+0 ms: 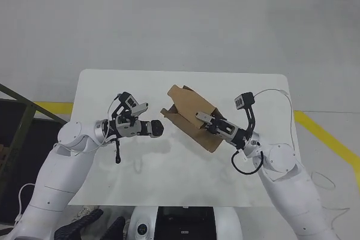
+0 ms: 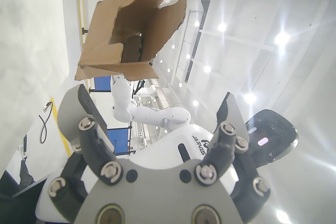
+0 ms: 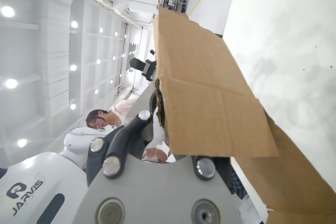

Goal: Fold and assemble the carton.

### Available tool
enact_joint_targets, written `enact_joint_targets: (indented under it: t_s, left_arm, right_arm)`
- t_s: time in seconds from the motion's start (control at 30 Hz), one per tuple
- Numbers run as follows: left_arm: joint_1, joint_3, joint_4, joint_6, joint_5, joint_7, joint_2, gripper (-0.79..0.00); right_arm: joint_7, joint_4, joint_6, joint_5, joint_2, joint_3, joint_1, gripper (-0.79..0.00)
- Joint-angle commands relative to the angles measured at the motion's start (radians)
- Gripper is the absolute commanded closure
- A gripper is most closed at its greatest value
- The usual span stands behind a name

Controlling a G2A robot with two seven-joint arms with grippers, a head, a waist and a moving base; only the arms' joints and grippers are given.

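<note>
White table [image 1: 108, 174]: right gripper [image 1: 205, 120] clamps half-folded cardboard carton [image 1: 189, 105] by wall; left gripper [image 1: 158, 128] just beside, fingers spread, empty.

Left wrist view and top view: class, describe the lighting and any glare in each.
Left wrist view: ceiling lamps flare into starbursts beyond the carton; top view: soft, even light on the table, with no glare.
</note>
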Motion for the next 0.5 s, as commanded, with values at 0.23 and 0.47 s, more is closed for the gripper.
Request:
enact_joint_targets:
  t_s: [0.23,0.47]
  left_arm:
    - [0.000,-0.027,0.009,-0.012,0.004,0.008,0.002,-0.785]
    - [0.008,-0.058,0.007,-0.022,0.023,0.011,0.006,-0.785]
  right_arm:
    - [0.018,-0.023,-0.011,0.002,0.003,-0.003,-0.024,0.000]
    - [-0.012,-0.049,0.021,-0.068,0.005,-0.006,-0.031,0.000]
